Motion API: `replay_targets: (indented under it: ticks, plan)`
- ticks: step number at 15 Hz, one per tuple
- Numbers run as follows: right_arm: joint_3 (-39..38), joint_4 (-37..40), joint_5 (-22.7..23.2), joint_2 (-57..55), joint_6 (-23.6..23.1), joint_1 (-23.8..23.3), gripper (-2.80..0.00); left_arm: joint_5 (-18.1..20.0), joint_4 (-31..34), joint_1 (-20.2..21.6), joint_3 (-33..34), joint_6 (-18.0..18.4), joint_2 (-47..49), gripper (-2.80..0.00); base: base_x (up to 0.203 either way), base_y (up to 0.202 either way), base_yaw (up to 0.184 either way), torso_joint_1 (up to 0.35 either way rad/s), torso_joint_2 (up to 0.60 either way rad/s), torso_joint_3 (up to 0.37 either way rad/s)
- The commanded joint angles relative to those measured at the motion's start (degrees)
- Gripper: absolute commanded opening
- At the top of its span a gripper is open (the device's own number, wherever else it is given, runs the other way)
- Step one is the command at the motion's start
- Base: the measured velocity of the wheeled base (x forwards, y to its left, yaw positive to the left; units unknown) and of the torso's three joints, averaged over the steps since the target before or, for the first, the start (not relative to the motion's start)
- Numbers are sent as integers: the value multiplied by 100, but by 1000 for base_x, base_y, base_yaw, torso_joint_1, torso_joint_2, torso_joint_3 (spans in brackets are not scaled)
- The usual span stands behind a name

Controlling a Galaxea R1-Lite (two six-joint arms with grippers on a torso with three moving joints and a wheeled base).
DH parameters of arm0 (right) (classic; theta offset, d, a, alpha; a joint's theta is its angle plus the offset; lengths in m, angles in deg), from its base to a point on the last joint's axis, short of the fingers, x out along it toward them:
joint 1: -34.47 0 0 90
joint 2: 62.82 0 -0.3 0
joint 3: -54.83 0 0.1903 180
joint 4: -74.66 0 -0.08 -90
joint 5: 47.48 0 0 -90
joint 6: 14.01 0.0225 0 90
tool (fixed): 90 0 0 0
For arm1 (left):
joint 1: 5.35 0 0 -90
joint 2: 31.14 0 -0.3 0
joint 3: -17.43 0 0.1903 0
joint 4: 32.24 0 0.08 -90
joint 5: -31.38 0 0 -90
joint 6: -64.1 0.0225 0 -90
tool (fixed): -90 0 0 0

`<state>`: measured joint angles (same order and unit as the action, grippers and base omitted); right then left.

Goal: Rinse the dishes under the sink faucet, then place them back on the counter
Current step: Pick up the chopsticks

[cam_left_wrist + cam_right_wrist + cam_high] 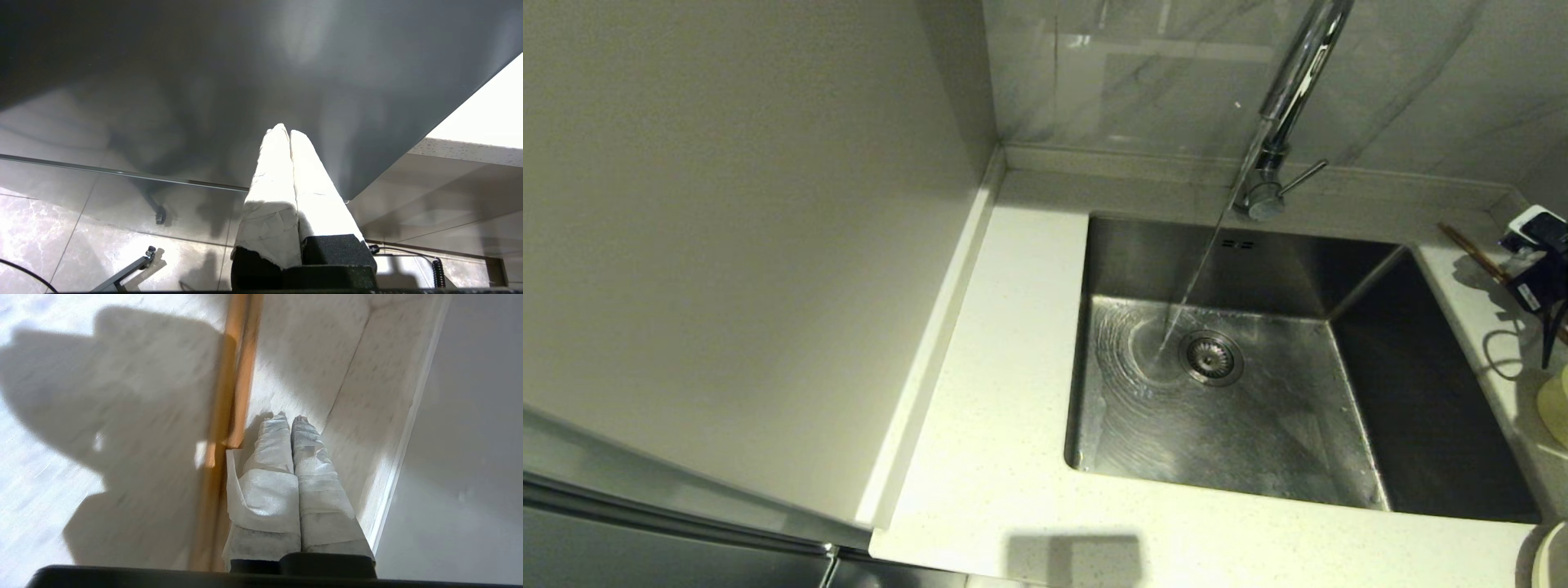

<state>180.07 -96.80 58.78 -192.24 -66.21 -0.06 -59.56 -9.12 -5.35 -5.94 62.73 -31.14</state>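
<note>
Water runs from the chrome sink faucet (1286, 106) into the steel sink (1258, 441), landing beside the drain strainer (1211, 356). On the counter (1005, 343) to the sink's right lie two brown chopsticks (1470, 249) (235, 375). My right gripper (291, 418) is shut and holds nothing, its tips on the counter just beside them. The pale bowl (1555, 404) and the cream plate's rim (1553, 559) show at the right edge. My left gripper (286, 131) is shut, hanging empty above counter height and out of the head view.
A tall grey panel (727, 245) walls off the counter's left side. The grey marbled wall (1143, 73) stands behind the faucet. A thin black cable (1503, 355) loops over the counter by my right wrist (1539, 261). Tiled floor (61, 228) lies under the left gripper.
</note>
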Motion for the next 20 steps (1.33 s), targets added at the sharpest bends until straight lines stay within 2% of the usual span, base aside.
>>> replay_targets:
  ticks: [1, 4, 8, 11, 12, 14, 17, 18, 20]
  plan:
    - [-313, -12, 45, 294, -123, 1, -280, -3, -2, 0, 0, -4, -9, -280, 0, 0, 0, 0, 0, 0]
    - [-587, 2, 336, 458, -247, -8, -280, -3, -2, 0, 0, -4, -9, -280, 0, 0, 0, 0, 0, 0]
    - [-564, 383, 627, 593, -243, -18, -280, -3, -2, 0, 0, -4, -9, -280, 0, 0, 0, 0, 0, 0]
    - [-423, 393, 549, 611, -139, -9, -280, -3, -2, 0, 0, -4, -9, -280, 0, 0, 0, 0, 0, 0]
    - [-324, 407, 373, 611, -65, -7, -280, -3, -2, 0, 0, -4, -9, -280, 0, 0, 0, 0, 0, 0]
    - [-3, 651, -471, 577, 134, 73, -280, -3, -2, 0, 0, -4, -9, -280, 0, 0, 0, 0, 0, 0]
    - [823, 1661, -1741, 335, 279, 246, -280, -3, -2, 0, 0, -4, -9, -280, 0, 0, 0, 0, 0, 0]
    - [1058, 2116, -1952, 252, 296, 268, -280, -3, -2, 0, 0, -4, -9, -280, 0, 0, 0, 0, 0, 0]
    - [1142, 2606, -2047, 158, 393, 280, -280, -3, -2, 0, 0, -4, -9, -280, 0, 0, 0, 0, 0, 0]
